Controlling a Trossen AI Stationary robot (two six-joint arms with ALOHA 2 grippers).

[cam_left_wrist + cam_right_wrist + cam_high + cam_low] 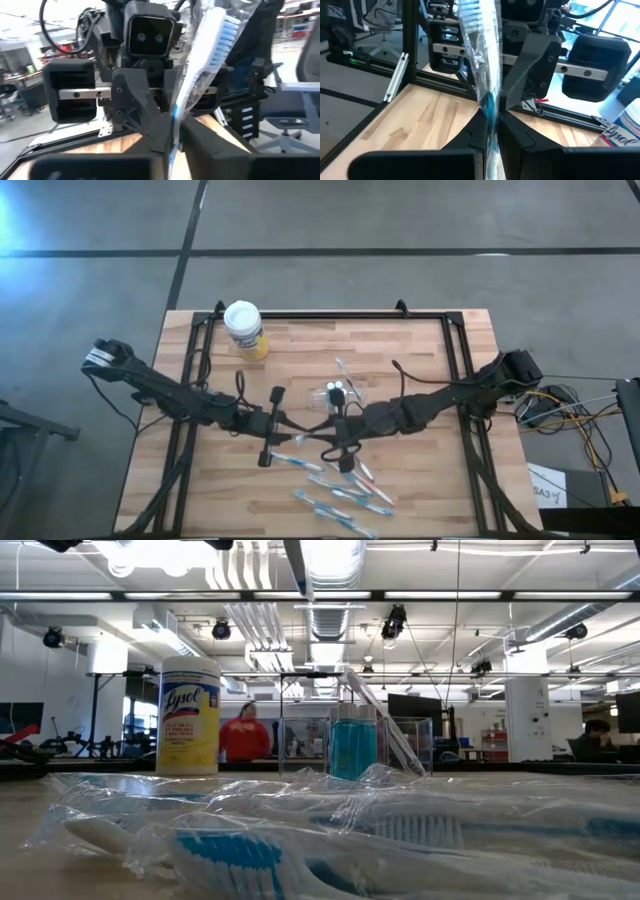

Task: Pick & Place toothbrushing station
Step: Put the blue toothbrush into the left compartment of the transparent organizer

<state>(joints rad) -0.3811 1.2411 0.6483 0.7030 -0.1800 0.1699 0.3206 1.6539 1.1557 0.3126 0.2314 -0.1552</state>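
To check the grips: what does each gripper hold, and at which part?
Both grippers, left and right, pinch a plastic-wrapped blue-and-white toothbrush by its handle, bristle end sticking out. It is the same brush.

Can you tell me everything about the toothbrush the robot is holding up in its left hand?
The toothbrush is thin and white, with blue and white bristles at its head and a blue stripe low on the handle. It is sealed in a crinkly clear plastic wrapper. It stands nearly upright, leaning a little, bristle end up, above the wooden table. The left gripper is pinched shut on its lower handle, one dark finger on each side. The right gripper also pinches it in the left wrist view.
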